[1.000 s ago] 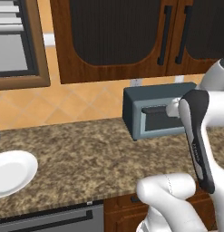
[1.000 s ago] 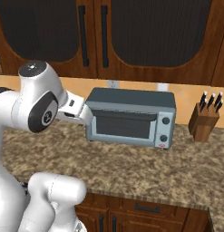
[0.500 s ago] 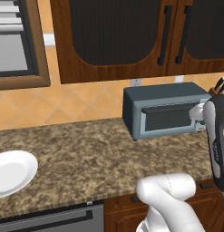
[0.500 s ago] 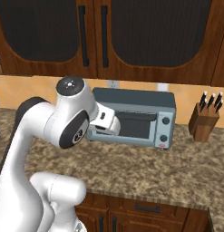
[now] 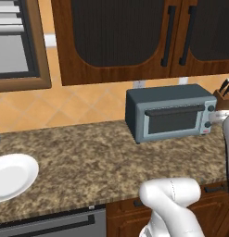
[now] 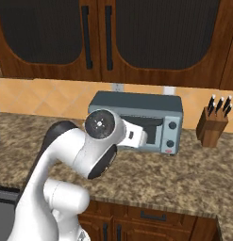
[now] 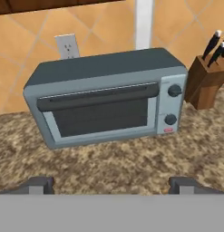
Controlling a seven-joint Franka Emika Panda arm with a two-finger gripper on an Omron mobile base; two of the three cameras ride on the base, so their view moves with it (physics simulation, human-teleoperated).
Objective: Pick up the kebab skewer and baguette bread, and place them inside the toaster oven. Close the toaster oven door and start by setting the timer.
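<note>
Speckled granite counter (image 5: 88,157), toaster oven (image 7: 106,97) lengthwise along the wall, shut door (image 7: 99,113) facing wide-open jaws.

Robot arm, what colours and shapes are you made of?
The arm is made of smooth, rounded white segments, with a dark grey round cap on one joint. In the hand view, the pincer has two small dark grey finger tips. No cables show.

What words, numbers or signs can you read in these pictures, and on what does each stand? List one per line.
No readable text anywhere.
Toaster oven: the small red mark under its two knobs is too blurred to read.
Knobs: no numbers or ticks can be made out.
Wall outlet: slots, no lettering.
Knife block: no label.
</note>
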